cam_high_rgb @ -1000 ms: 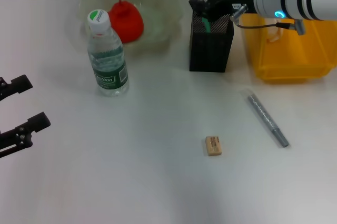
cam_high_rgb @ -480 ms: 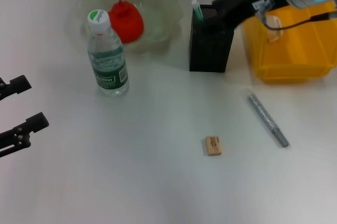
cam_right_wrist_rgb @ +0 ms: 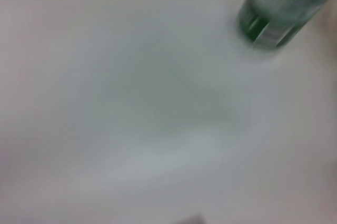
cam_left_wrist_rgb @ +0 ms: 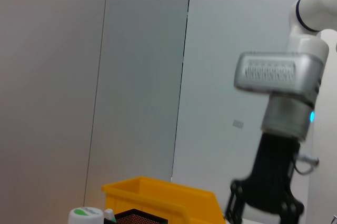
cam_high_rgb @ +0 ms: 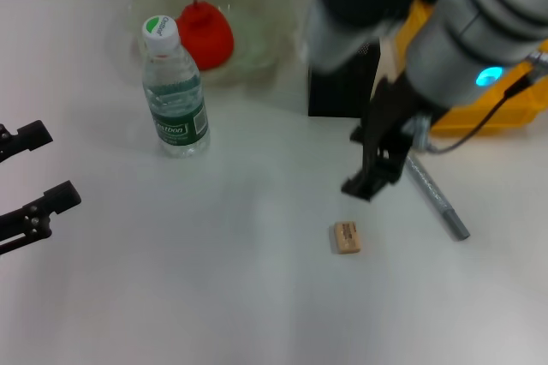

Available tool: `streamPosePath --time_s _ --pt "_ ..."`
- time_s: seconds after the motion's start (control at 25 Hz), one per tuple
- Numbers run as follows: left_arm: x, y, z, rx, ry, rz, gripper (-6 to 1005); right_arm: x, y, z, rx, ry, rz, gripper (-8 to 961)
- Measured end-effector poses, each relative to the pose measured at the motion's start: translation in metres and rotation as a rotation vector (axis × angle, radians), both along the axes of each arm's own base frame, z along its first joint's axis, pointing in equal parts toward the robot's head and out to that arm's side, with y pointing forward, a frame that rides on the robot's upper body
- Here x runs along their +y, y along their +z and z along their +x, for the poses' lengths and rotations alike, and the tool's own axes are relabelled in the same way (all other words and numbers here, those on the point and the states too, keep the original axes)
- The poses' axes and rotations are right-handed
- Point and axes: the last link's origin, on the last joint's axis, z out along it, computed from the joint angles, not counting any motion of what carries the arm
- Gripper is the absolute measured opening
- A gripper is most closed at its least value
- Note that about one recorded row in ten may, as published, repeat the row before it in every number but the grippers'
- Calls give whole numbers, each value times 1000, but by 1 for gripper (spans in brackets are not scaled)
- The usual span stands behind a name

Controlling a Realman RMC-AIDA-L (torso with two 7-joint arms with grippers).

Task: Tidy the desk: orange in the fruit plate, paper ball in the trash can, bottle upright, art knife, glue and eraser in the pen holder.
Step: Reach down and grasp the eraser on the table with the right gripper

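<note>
The right pincer [cam_high_rgb: 370, 172], spread and empty, is moving toward the eraser [cam_high_rgb: 347, 237] on the worktop [cam_high_rgb: 214, 279], far nearer than the left pincer [cam_high_rgb: 30, 178].

White desk [cam_high_rgb: 214, 296]. Clear bottle [cam_high_rgb: 174, 95], green label, white cap with a green spot. Pale translucent green plate [cam_high_rgb: 257, 14] holding a red-orange fruit [cam_high_rgb: 205, 35]. Black mesh pen holder [cam_high_rgb: 338, 91]. Yellow bin [cam_high_rgb: 479, 99]. Tan eraser [cam_high_rgb: 347, 237] with darker print, unreadable. Grey, speckled-looking knife [cam_high_rgb: 437, 198]. Right gripper [cam_high_rgb: 377, 164] black; its arm silver-grey with a cyan light. Left gripper [cam_high_rgb: 30, 181] black.
</note>
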Motion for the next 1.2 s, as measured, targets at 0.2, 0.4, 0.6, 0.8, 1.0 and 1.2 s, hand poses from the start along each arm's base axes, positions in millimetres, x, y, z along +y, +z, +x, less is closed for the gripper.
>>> streamPosePath --time_s 0.2,0.4,0.6,0.8,1.0,1.2 --pt "0 -1 1 -3 0 -1 812 -2 -19 7 -101 1 -57 652" --pt "-2 -3 0 -9 5 -1 812 -6 -40 16 -154 2 -116 652" --pt "-3 -3 0 -10 10 -2 813 -13 -56 21 -174 34 -139 651" --pt "-2 -3 0 -10 8 -1 813 -13 -67 28 -199 36 -144 651" --pt "-2 -4 0 -9 7 0 813 -11 -71 32 -199 32 -135 651" --pt "-1 -4 0 -10 9 0 813 -9 -74 36 -203 29 -130 651"
